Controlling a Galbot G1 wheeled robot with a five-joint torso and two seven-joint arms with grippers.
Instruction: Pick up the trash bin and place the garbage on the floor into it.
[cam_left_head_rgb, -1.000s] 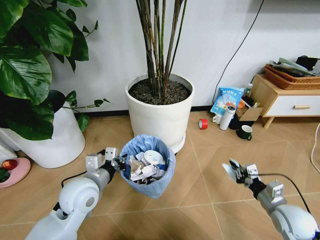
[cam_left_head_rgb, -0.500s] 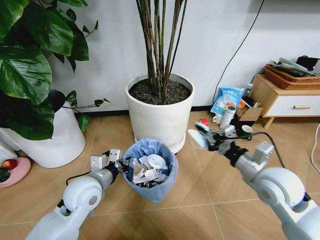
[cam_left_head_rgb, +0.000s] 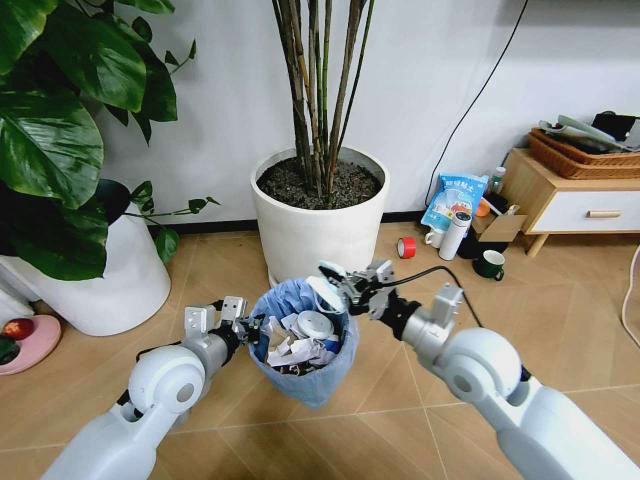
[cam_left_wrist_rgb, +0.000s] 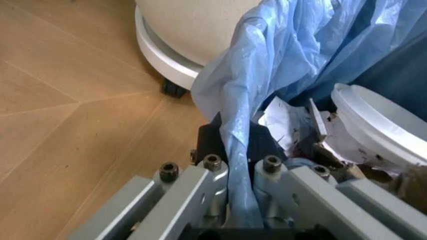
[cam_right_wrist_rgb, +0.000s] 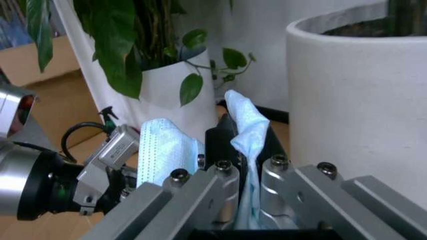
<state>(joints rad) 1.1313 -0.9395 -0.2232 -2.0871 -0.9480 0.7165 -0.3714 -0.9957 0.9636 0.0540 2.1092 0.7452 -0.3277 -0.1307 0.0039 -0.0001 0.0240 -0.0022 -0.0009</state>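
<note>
Tan chevron floor (cam_left_head_rgb: 400, 360) runs across the lower half of the head view, meeting a white wall at the top. At the left edge a big-leafed plant sits in a white planter (cam_left_head_rgb: 110, 280); at centre, just below the middle of the frame's top half, a second white planter (cam_left_head_rgb: 318, 225) holds tall bare stems. A low wooden cabinet (cam_left_head_rgb: 570, 195) with a woven basket stands at the right edge, with a blue bag, a white bottle, a red tape roll (cam_left_head_rgb: 406, 247) and a dark mug (cam_left_head_rgb: 489, 264) on the floor beside it.

Lower centre, the trash bin (cam_left_head_rgb: 300, 335), lined with a light-blue bag, hangs above the floor, stuffed with crumpled paper, a round white lid and other garbage (cam_left_head_rgb: 298, 338). The left gripper (cam_left_head_rgb: 243, 328) reaches in from the lower left, its fingers (cam_left_wrist_rgb: 213, 195) pinched together on the bag-covered rim at the bin's left side. The right gripper (cam_left_head_rgb: 338, 288) comes from the lower right and sits over the bin's right rim, fingers clamped on a pale-blue face mask (cam_right_wrist_rgb: 250, 130).
</note>
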